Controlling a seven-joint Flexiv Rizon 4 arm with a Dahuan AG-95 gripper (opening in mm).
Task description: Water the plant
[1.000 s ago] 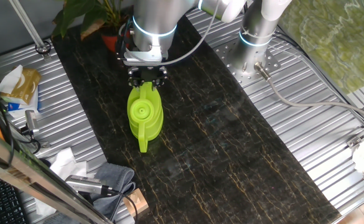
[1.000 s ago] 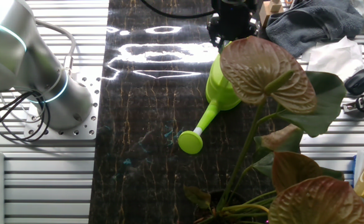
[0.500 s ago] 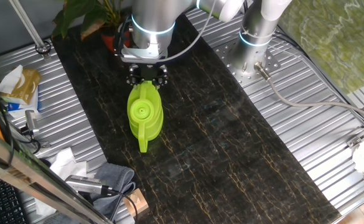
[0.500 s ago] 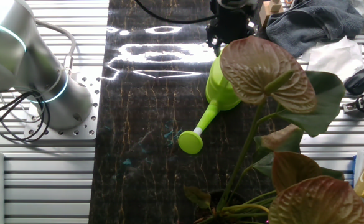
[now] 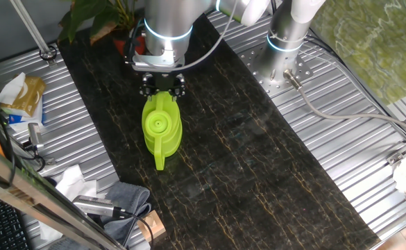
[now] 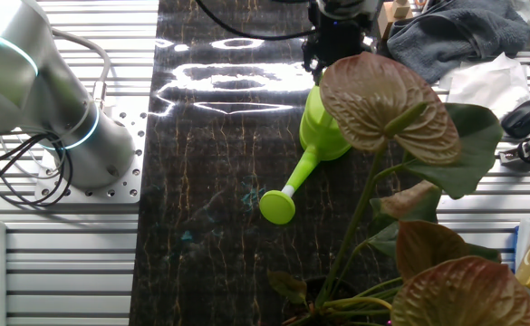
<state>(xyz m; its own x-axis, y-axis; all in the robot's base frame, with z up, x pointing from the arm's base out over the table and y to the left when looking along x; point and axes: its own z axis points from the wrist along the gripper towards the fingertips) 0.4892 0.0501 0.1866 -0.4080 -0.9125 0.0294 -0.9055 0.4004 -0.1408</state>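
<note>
Standing just behind the tool (image 5: 162,87), seemingly apart: plant (image 5: 95,17).

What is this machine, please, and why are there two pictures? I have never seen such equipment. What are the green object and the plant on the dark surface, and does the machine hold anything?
The machine is one robot arm bolted beside a table. At its end is a two-finger gripper, its hand. The two pictures show the same moment from two fixed cameras on different sides of the table.

On the dark mat stands a lime-green watering can, its spout ending in a round head. The plant in its orange-red pot fills the foreground of one picture and sits at the far end of the mat in the other.

The gripper is directly above the can's handle end. Whether its fingers are open or closed on the handle cannot be told. The can rests upright on the mat, so no pouring has begun.
</note>
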